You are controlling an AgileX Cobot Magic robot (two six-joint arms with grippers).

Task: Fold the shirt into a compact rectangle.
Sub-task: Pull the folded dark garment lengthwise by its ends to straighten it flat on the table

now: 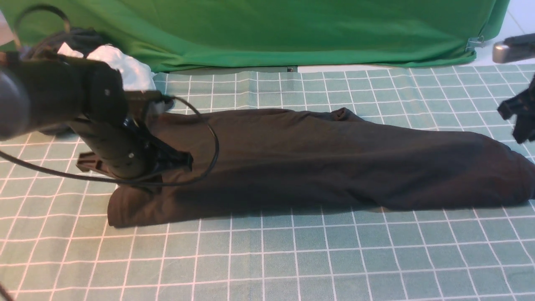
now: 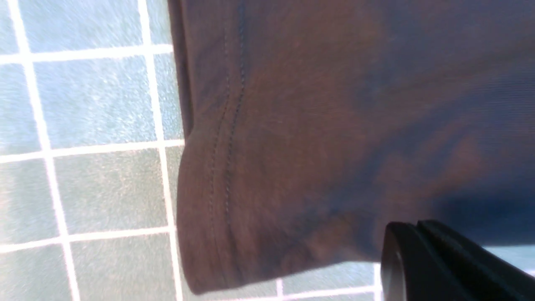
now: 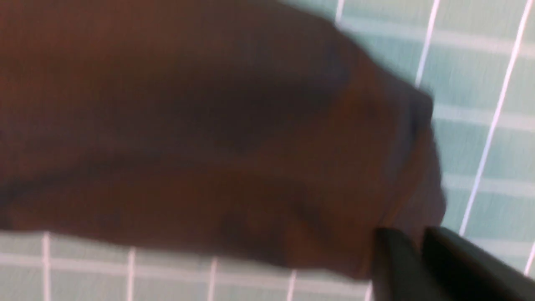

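One shirt [image 1: 326, 163], left pincer [image 1: 186, 161] pressed together over its end, right pincer [image 3: 409, 240] beside it, state unclear

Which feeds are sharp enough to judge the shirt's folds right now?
Front view: the shirt is fairly sharp and evenly lit, its shadow along the near edge; left wrist view: hem stitching readable, slightly soft; right wrist view: badly smeared, unusable for detail.

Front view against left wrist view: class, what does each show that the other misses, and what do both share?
Front only: the black shirt almost end to end, the green cloth, a garment heap, the right pincer. Left wrist only: the double-stitched hem up close. Both: black shirt, checked mat, left pincer.
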